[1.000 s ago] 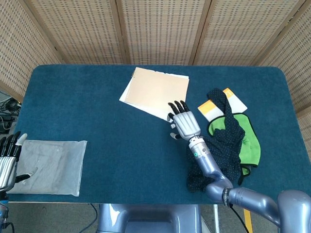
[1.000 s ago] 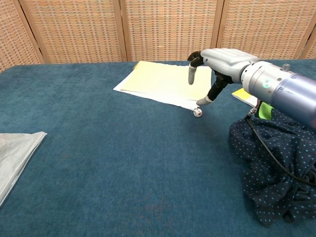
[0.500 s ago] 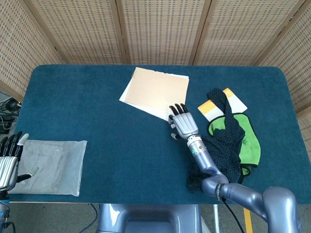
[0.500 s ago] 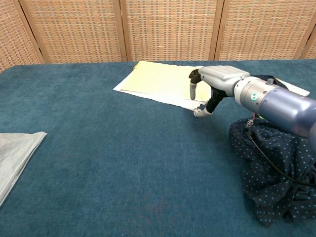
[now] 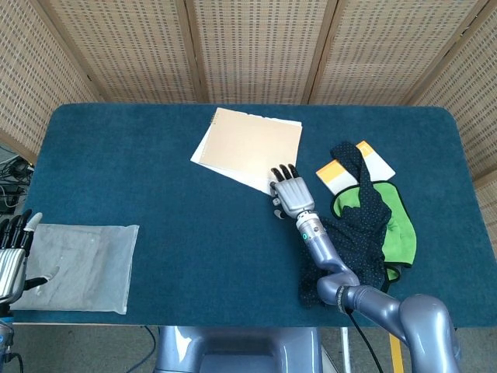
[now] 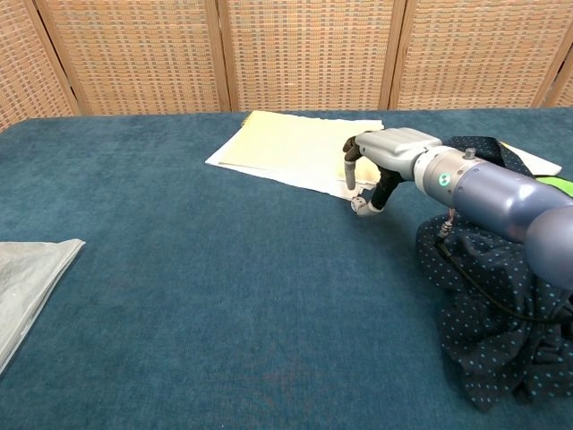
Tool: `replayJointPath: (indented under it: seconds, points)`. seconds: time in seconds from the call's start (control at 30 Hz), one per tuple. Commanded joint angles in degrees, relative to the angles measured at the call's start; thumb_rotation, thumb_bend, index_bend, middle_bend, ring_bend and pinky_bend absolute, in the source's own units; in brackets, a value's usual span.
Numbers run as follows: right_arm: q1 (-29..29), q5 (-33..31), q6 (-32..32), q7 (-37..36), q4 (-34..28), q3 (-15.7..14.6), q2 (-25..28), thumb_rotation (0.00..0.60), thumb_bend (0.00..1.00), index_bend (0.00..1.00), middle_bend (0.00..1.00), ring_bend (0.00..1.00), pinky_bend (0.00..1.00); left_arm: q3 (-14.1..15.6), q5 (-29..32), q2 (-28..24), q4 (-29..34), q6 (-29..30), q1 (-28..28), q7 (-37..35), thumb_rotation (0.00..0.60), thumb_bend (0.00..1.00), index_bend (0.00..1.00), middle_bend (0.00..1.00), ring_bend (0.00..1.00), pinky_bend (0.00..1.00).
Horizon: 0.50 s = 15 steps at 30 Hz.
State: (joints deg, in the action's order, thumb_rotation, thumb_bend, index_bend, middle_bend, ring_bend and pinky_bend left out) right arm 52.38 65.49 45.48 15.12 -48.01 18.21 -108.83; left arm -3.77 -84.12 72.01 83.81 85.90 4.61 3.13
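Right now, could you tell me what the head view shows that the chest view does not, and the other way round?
Only the head view shows the left hand beside the whole clear plastic bag, plus the two orange-and-white cards and the green cloth. Only the chest view shows the right hand's fingertips lowered to the table around a small white object, side-on. Both show the right hand, the yellow folder and the dotted navy cloth.

A blue-carpeted table (image 5: 140,171) stands before woven rattan screen panels (image 5: 256,47) with wooden frames, evenly lit.
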Motion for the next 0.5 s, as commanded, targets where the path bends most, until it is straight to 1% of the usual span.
replayJointPath:
  seconds: [0.03, 0.17, 0.5]
  points:
    - [0.9, 0.4, -0.8, -1.1, 2.1, -0.2, -0.7, 0.6, 0.41, 0.5, 0.18, 0.0, 0.07, 0.0, 0.3, 0.1, -0.2, -0.5, 0.2, 0.0, 0.6, 0.02, 0.0, 0.0, 0.0, 0.0]
    - [1.5, 0.6, -1.7, -1.8, 4.2, -0.5, -1.3, 0.6, 0.41, 0.5, 0.18, 0.0, 0.07, 0.0, 0.6, 0.2, -0.3, -0.9, 0.3, 0.2, 0.6, 0.02, 0.0, 0.0, 0.0, 0.0]
    - [2.2, 0.6, -2.8, -2.9, 6.8, -0.9, -2.5, 0.6, 0.43, 0.52, 0.19, 0.0, 0.07, 0.0, 0.9, 0.4, -0.4, -1.2, 0.5, 0.3, 0.6, 0.02, 0.0, 0.0, 0.0, 0.0]
